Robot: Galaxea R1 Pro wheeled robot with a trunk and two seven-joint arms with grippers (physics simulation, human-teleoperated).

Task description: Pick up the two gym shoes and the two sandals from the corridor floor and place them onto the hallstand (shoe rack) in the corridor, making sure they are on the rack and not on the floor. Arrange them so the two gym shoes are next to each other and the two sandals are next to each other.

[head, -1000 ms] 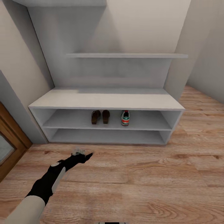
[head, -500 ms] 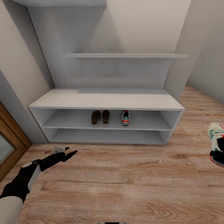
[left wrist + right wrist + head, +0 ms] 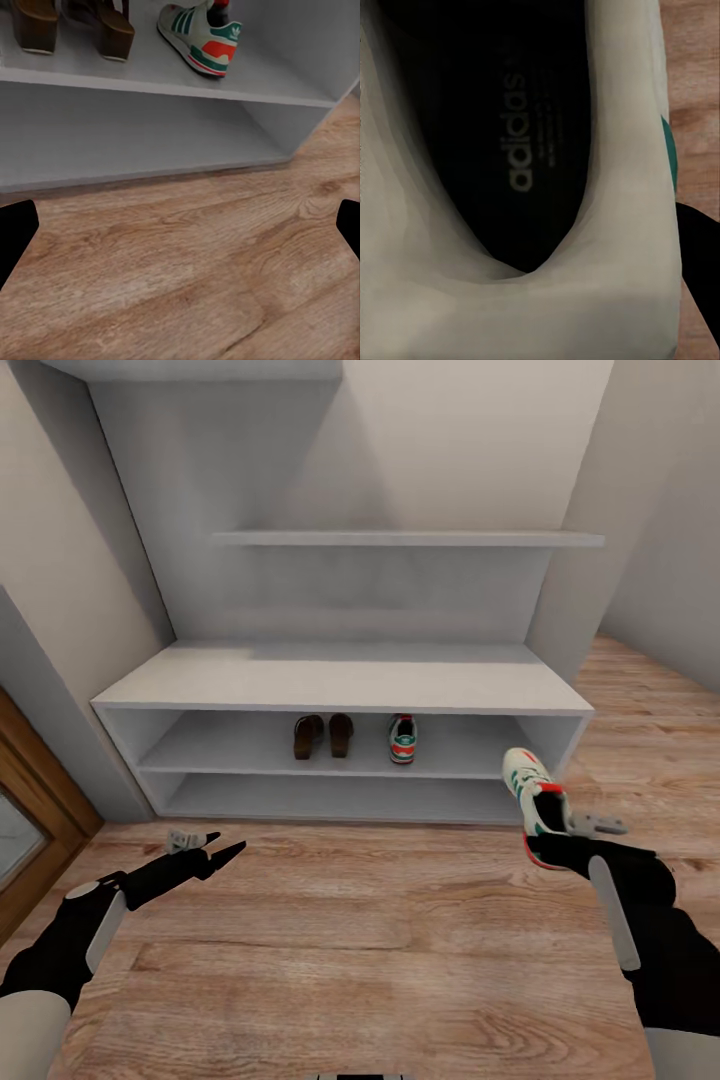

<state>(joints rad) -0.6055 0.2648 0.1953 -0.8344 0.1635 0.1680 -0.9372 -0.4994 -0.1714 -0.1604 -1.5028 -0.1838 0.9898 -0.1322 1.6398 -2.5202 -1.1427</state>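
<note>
1. The right gripper (image 3: 545, 848) is clenched on the heel of the second gym shoe (image 3: 534, 805), held above the corridor floor (image 3: 400, 940).
2. The left gripper (image 3: 222, 847) hangs released and empty.
3. On the hallstand (image 3: 340, 685), both sandals (image 3: 323, 736) and the first gym shoe (image 3: 403, 740) sit on the upper shelf.
4. Next: carry the held shoe a little left and set it just beside its mate.

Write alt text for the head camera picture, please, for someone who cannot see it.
The right gripper holds a white gym shoe above the wood floor, before a grey shoe rack. Its upper shelf holds two brown sandals and the other gym shoe; the left gripper is open.
</note>
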